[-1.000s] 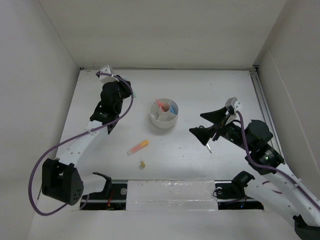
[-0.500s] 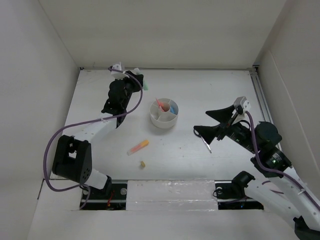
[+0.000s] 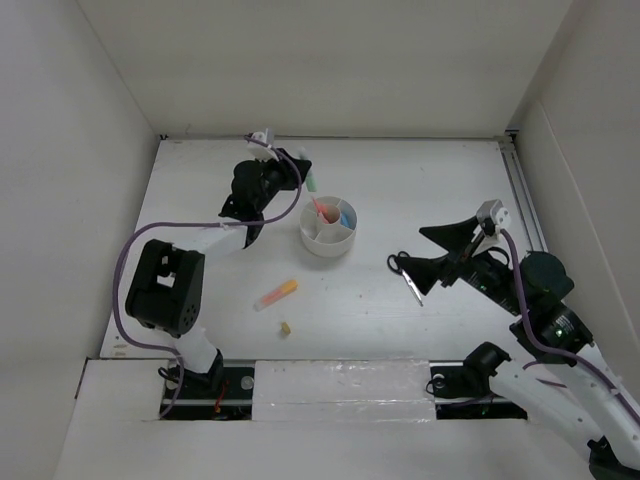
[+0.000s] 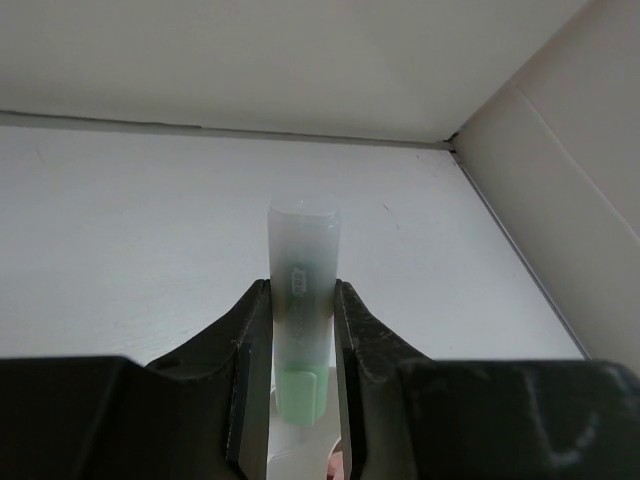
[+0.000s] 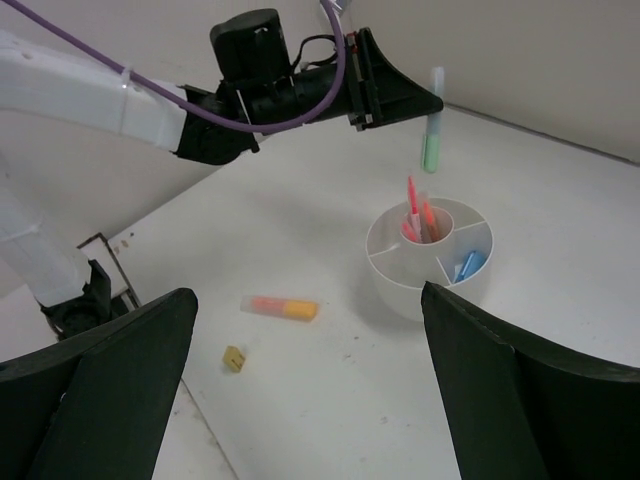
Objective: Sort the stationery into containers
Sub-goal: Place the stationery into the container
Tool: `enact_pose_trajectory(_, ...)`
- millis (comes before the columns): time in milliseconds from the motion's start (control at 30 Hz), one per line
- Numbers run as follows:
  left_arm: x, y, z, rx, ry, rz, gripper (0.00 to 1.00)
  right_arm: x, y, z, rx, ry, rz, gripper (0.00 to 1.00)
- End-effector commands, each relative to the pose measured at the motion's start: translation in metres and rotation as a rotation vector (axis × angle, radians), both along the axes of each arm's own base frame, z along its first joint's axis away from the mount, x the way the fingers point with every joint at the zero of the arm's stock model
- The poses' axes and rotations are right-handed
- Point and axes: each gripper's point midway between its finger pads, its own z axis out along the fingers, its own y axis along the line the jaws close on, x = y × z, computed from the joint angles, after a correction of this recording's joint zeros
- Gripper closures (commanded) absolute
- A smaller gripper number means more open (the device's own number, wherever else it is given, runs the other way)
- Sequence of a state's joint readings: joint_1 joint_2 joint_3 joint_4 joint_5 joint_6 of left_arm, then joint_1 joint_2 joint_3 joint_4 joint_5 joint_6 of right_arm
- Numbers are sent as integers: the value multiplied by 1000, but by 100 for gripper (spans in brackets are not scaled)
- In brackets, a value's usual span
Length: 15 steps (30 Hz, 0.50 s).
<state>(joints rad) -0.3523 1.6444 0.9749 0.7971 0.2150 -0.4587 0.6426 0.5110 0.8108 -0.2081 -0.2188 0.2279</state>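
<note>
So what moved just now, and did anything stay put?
The left gripper, shut on the green highlighter, swung toward the back and right, ending up near the white organizer. The open right gripper edged slightly right. The orange highlighter, eraser bit, scissors and organizer stayed put.

Stubby green highlighter (image 5: 432, 140) with a clear cap hangs upright, pinched in the left gripper (image 4: 300, 300), seemingly just behind the round white plastic organizer (image 5: 420, 292). Thin pink pens (image 5: 415, 215) stand in its centre cup, and a blue highlighter (image 5: 467, 265) sits in a wedge. An orange-pink highlighter (image 3: 276, 294) and a tiny yellowish eraser bit (image 3: 285, 327) lie flat nearby. The black-handled scissors (image 3: 408, 276) are off to the right.
</note>
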Motion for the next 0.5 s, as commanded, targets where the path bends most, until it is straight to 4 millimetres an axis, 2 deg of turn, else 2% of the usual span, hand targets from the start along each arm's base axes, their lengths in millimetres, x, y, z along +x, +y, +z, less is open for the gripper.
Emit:
enact_pose_trajectory(0,1,-17,42,-49,-126,-91,100,-7,-7,21,28,-38,-10,0)
enact_pose_trajectory(67,1,-18,47,-44,-141,-100,100,-5,-8,18,16,-36,-20,0)
enact_pose_trajectory(133,-1,-25,38,-29,-130,-99,100,-7,-9,20,22,-43,-20,0)
enact_pose_trajectory(267,2,-26,25,-9,-109,-99,100,-9,-11,20,22,-43,-20,0)
enact_pose_trajectory(367,-3,-35,22,4,-106,-120,100,-10,-12,24,21,-57,-21,0)
enact_pose_trajectory(467,0,-34,17,16,-101,-109,100,-12,-13,24,21,-57,-21,0)
